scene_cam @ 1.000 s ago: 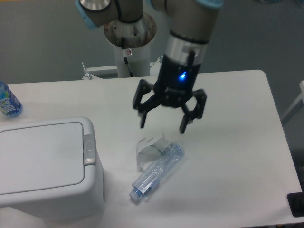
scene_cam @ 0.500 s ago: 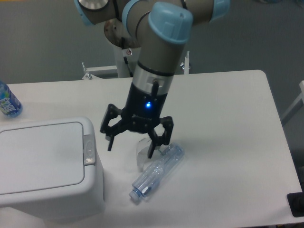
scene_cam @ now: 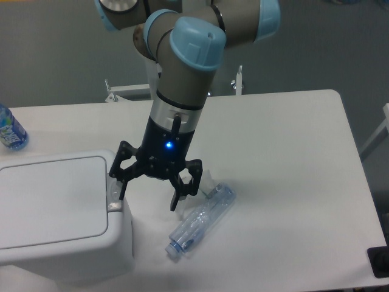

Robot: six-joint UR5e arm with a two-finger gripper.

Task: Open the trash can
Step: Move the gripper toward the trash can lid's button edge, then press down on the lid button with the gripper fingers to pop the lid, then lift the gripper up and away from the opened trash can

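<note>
The white boxy trash can [scene_cam: 58, 213] stands at the front left of the table, its flat lid down. Its small grey push-button [scene_cam: 113, 195] sits on the right rim. My gripper [scene_cam: 148, 196] is open and empty, pointing down. Its left finger [scene_cam: 120, 185] hangs just above the button, the right finger [scene_cam: 177, 196] over the table beside the bin. I cannot tell whether the left finger touches the button.
A clear plastic bottle [scene_cam: 201, 220] lies on the table just right of the gripper, with a clear plastic piece [scene_cam: 206, 181] behind it. A blue-labelled bottle [scene_cam: 10, 129] stands at the far left edge. A black object [scene_cam: 378, 261] sits at the front right corner.
My gripper has moved left and down from above the clear bottle to the trash can's right rim, staying open. Nothing else has moved.
</note>
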